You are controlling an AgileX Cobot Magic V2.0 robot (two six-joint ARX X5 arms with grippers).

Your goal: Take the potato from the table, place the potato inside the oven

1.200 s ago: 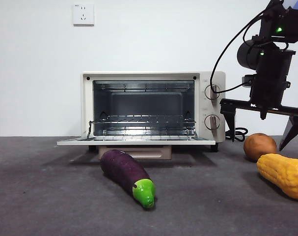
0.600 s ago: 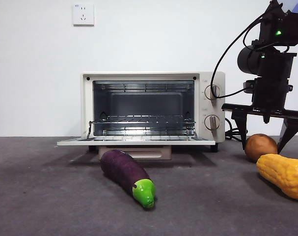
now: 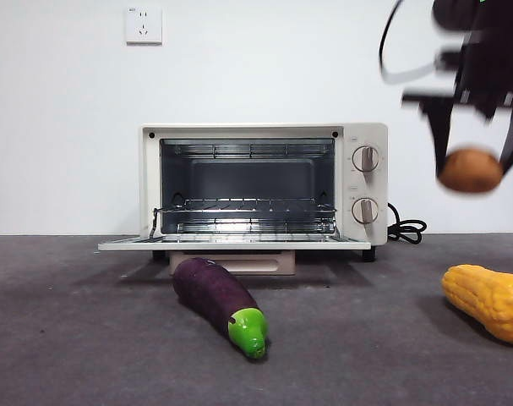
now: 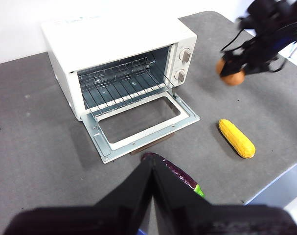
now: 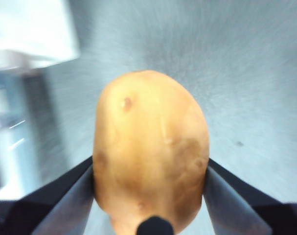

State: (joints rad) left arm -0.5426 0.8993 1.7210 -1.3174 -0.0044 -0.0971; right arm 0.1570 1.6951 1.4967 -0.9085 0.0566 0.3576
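The brown-orange potato (image 3: 470, 170) hangs in the air to the right of the oven, level with its knobs, and my right gripper (image 3: 476, 161) is shut on it. In the right wrist view the potato (image 5: 150, 152) fills the space between both jaws. The cream-white oven (image 3: 264, 188) stands at the back of the dark grey table (image 3: 87, 338) with its door folded down and the wire rack bare. The left wrist view shows the oven (image 4: 119, 63), the lifted potato (image 4: 231, 73) and my left gripper (image 4: 152, 169), shut high above the eggplant.
A purple eggplant (image 3: 220, 303) with a green tip lies in front of the oven door. A bumpy yellow-orange vegetable (image 3: 488, 300) lies at the right on the table. A black cord (image 3: 406, 228) trails beside the oven's right side.
My right gripper shut on the potato and raised it from the table to about knob height. The eggplant and the yellow vegetable have not moved.
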